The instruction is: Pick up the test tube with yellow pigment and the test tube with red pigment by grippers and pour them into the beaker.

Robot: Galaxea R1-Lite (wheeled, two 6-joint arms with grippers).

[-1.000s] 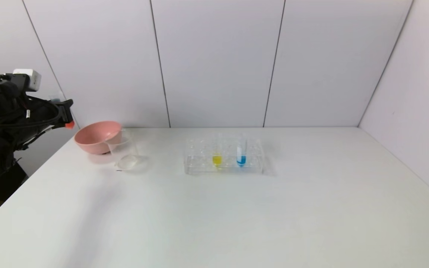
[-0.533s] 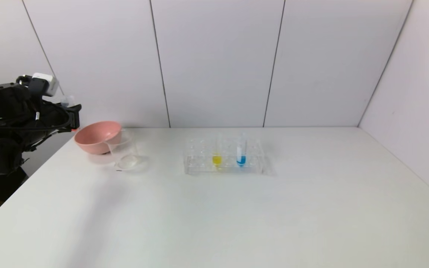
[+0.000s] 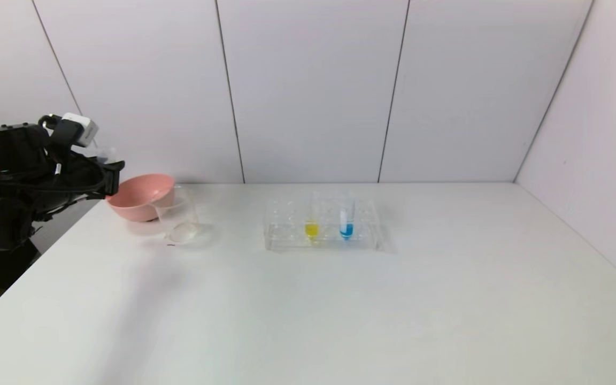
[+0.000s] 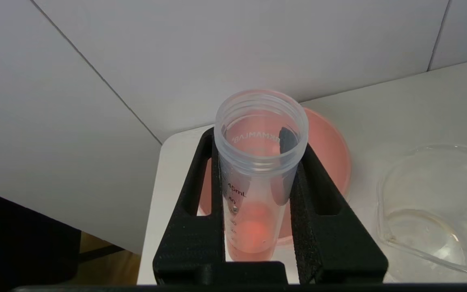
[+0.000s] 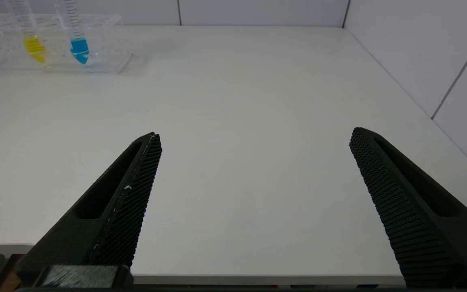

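White table (image 3: 340, 299), grey panel walls. Head view: left gripper (image 3: 113, 179) at table's far-left edge beside pink bowl (image 3: 139, 197), beaker (image 3: 179, 216) next to bowl; rack (image 3: 321, 224) mid-table holds yellow tube (image 3: 312, 227) and blue tube (image 3: 346, 224).

Left wrist: jaws clamped on red tube (image 4: 258, 174) (mouth open, upright-ish), over bowl edge.

Right wrist: right gripper (image 5: 253, 142) jaws wide apart, near table's front edge.

Bright even light, soft faint shadows, slight haze, no glare
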